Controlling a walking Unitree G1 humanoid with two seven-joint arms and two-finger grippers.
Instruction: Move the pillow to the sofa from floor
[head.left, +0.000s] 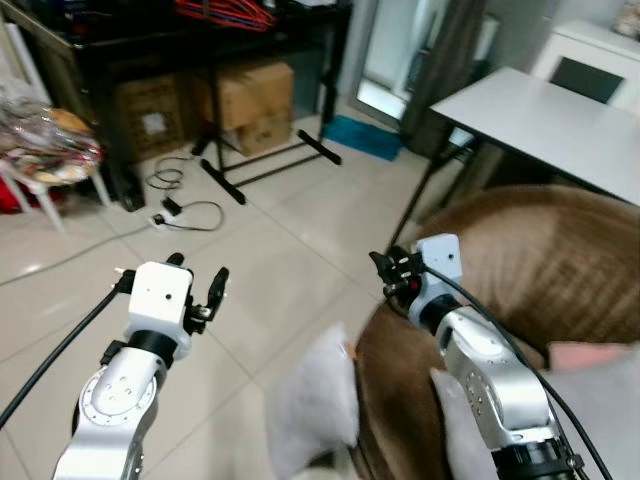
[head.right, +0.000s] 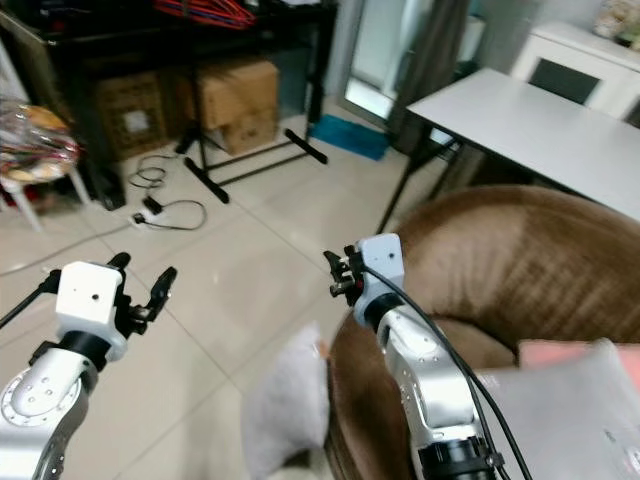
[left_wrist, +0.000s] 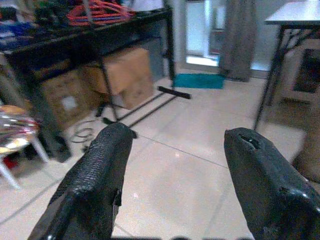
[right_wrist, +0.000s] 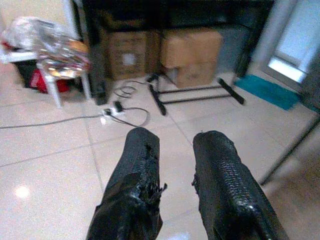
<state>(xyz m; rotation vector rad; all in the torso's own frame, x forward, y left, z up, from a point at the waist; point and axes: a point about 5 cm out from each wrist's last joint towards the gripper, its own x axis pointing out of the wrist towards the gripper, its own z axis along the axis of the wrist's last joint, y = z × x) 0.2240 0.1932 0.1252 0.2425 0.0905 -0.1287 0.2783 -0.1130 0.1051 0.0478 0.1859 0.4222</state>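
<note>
- The pillow (head.left: 312, 405) is seen low in the head views, a grey-white cushion leaning against the outer side of the brown sofa (head.left: 560, 270), its lower part apparently on the tiled floor (head.left: 280, 260); the very bottom is cut off, so contact with the floor is assumed, not confirmed.
- The task is judged not yet done: the pillow is beside the sofa, not on it.
- The left gripper (head.left: 200, 290) is held raised over bare floor, to the left of the pillow and apart from it. In the left wrist view its fingers (left_wrist: 100, 170) are spread wide with nothing between them, probably readied for a grab.
- The right gripper (head.left: 385, 272) is held out above the sofa's rounded arm, near the pillow's top edge but not touching. In the right wrist view its fingers (right_wrist: 135, 175) are parted by a narrow gap, empty.
- Both claws point outward at the room, not down at the pillow, so a reach down and inward is likely needed.
- A second pale cushion (head.right: 570, 400) is lying on the sofa seat by the right arm.
- A white table (head.left: 550, 120) stands behind the sofa; cardboard boxes (head.left: 250, 100) and a cable (head.left: 185, 210) lie well away.
</note>
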